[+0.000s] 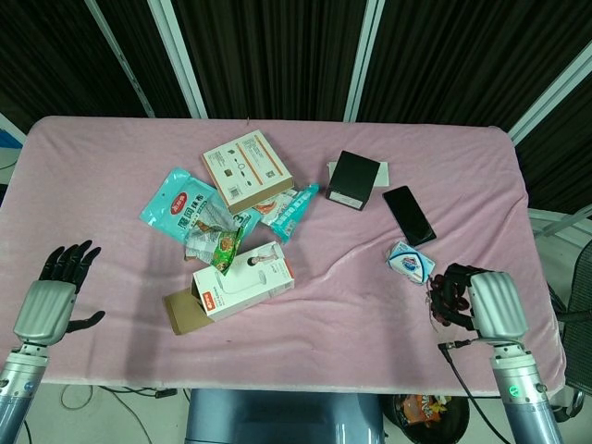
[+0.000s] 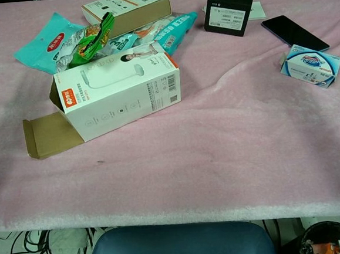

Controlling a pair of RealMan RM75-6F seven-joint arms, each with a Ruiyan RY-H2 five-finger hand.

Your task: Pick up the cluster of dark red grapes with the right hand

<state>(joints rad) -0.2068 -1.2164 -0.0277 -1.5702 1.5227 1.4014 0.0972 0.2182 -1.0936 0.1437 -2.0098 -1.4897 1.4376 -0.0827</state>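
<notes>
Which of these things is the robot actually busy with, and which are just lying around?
In use:
- cluster of dark red grapes
- right hand, holding it

Lying about:
- small blue-and-white packet
- black phone
- black box
- white lamp carton
- teal snack bags
- left hand, idle
</notes>
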